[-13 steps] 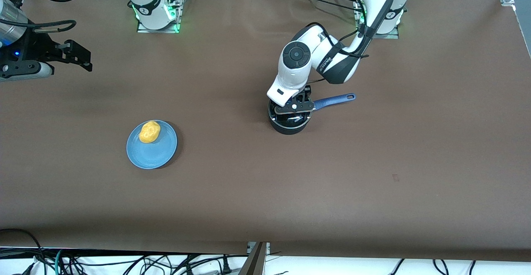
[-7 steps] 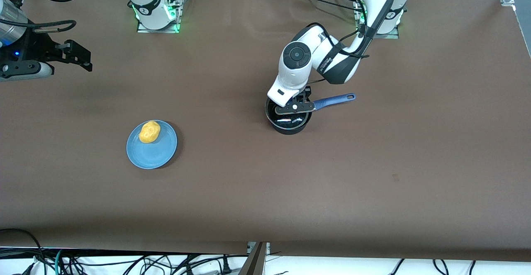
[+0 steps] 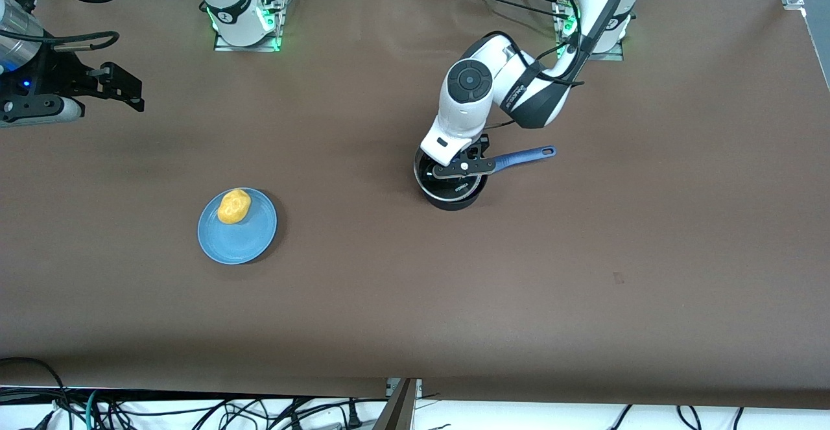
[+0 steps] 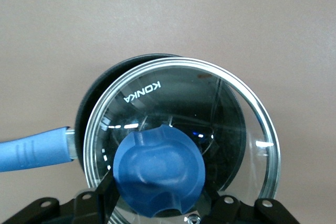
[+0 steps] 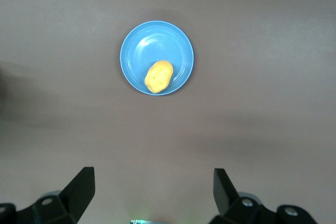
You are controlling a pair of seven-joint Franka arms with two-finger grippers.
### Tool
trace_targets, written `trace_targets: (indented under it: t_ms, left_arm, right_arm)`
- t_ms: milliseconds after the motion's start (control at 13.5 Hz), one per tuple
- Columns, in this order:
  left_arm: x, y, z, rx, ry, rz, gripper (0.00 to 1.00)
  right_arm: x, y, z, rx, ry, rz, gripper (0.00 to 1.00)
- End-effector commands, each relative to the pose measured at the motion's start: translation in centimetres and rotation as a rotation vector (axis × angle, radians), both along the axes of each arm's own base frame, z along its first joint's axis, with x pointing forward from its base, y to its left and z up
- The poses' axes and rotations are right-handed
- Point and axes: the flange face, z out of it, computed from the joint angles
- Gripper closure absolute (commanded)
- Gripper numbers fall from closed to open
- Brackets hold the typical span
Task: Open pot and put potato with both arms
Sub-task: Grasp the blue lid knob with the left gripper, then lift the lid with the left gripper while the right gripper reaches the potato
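Note:
The black pot [image 3: 455, 202] with its long blue handle [image 3: 526, 155] stands mid-table. My left gripper [image 3: 462, 169] is shut on the blue knob [image 4: 157, 174] of the clear glass lid [image 3: 442, 183] and holds the lid just above the pot, offset from it. The left wrist view shows the lid [image 4: 210, 103] over the pot's rim [image 4: 90, 109]. The yellow-orange potato [image 3: 234, 206] lies on a blue plate [image 3: 243, 243] toward the right arm's end. My right gripper [image 3: 126, 89] waits, open and empty, high over that end, and its wrist view shows the potato [image 5: 158, 76] on the plate [image 5: 135, 45].
The arm bases stand at the table's edge farthest from the front camera. Cables hang below the table's near edge. Brown tabletop lies between the plate and the pot.
The left gripper has lifted the lid off the pot and shifted it slightly toward the right arm's end. The right arm, plate and potato have not moved.

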Motion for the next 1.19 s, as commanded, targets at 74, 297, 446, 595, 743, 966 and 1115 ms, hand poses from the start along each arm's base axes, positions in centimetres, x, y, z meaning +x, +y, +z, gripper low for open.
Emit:
trace_targets:
  t_ms: [74, 297, 446, 595, 743, 966, 1115]
  left_arm:
    - [0.6, 2.3, 3.0, 0.021, -0.009, -0.039, 0.39]
    - [0.9, 3.0, 4.2, 0.018, -0.017, -0.041, 0.39]
    - [2.6, 6.0, 5.3, 0.019, -0.021, -0.027, 0.39]
    - [5.1, 10.3, 5.9, 0.011, -0.034, -0.022, 0.39]
    - [7.6, 16.0, 5.7, 0.062, -0.065, -0.045, 0.40]
    - [9.1, 24.0, 3.1, 0.088, -0.145, -0.052, 0.44]
    - [10.2, 29.1, 2.3, 0.088, -0.150, -0.104, 0.44]
  right_arm:
    - [0.3, 0.0, 0.6, -0.006, -0.008, -0.012, 0.00]
    - [0.3, 0.0, 0.5, -0.008, -0.006, -0.012, 0.00]
    - [0.3, 0.0, 0.5, -0.008, -0.006, -0.012, 0.00]
    - [0.3, 0.1, 0.5, -0.008, -0.006, -0.012, 0.00]
    - [1.8, 0.2, -2.4, -0.018, 0.046, -0.009, 0.00]
    - [5.0, 0.8, -10.5, -0.025, 0.169, 0.009, 0.00]
    - [6.2, 0.3, -13.6, -0.006, 0.215, -0.004, 0.00]
